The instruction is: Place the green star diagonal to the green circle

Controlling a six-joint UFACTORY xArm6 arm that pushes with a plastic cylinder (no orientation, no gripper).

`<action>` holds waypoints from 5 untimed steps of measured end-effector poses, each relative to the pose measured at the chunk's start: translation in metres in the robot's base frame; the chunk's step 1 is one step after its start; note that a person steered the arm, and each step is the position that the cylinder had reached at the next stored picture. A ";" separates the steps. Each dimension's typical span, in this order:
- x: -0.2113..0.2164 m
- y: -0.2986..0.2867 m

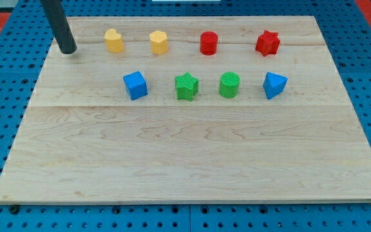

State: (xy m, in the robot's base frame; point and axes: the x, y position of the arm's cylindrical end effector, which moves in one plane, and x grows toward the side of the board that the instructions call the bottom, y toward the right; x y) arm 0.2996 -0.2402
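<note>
The green star [187,86] stands on the wooden board [192,161] in the middle row. The green circle [229,85] stands just to its right, a small gap between them. My tip [67,50] rests on the board near the top left corner, far to the upper left of the green star and left of the yellow heart [113,40]. It touches no block.
The top row holds the yellow heart, a yellow hexagon [159,42], a red cylinder [209,43] and a red star [267,43]. A blue cube [135,85] stands left of the green star. A blue wedge-like block [274,85] stands right of the green circle.
</note>
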 end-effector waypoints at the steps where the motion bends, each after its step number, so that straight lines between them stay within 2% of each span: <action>1: 0.000 0.000; 5: 0.003 -0.001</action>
State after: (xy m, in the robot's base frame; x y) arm 0.3022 -0.2417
